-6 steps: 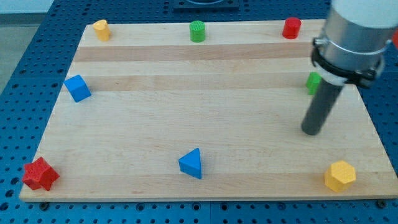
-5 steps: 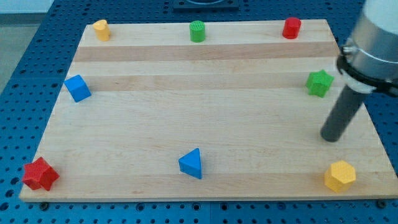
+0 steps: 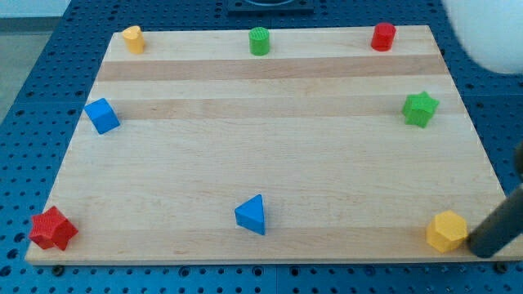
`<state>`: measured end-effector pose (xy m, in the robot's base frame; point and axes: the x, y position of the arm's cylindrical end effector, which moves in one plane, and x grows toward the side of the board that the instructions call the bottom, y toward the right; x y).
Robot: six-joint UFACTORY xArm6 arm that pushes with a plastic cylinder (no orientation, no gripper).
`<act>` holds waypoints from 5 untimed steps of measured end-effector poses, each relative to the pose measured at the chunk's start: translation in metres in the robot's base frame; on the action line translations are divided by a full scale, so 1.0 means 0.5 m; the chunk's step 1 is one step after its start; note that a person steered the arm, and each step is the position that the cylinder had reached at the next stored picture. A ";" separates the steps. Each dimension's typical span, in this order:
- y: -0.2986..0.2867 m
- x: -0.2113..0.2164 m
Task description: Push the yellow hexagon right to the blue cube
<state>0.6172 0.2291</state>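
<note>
The yellow hexagon [image 3: 447,230] sits at the board's bottom right corner. The blue cube [image 3: 102,115] sits far off at the view's left edge of the board. My tip [image 3: 484,250] is at the view's bottom right, just right of the yellow hexagon and very close to it, at the board's right edge. The dark rod rises up and to the right out of view.
A blue triangle [image 3: 252,215] lies at bottom middle. A red star-like block [image 3: 53,229] is at bottom left. A green star [image 3: 420,109] is at right. Along the top stand a yellow block [image 3: 133,38], a green cylinder [image 3: 259,41] and a red cylinder [image 3: 383,36].
My tip has moved from the board's right middle, below the green star, down and to the right to just right of the yellow hexagon. No block has moved.
</note>
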 end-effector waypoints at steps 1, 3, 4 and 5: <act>-0.042 -0.001; -0.048 -0.057; -0.059 -0.076; -0.108 -0.075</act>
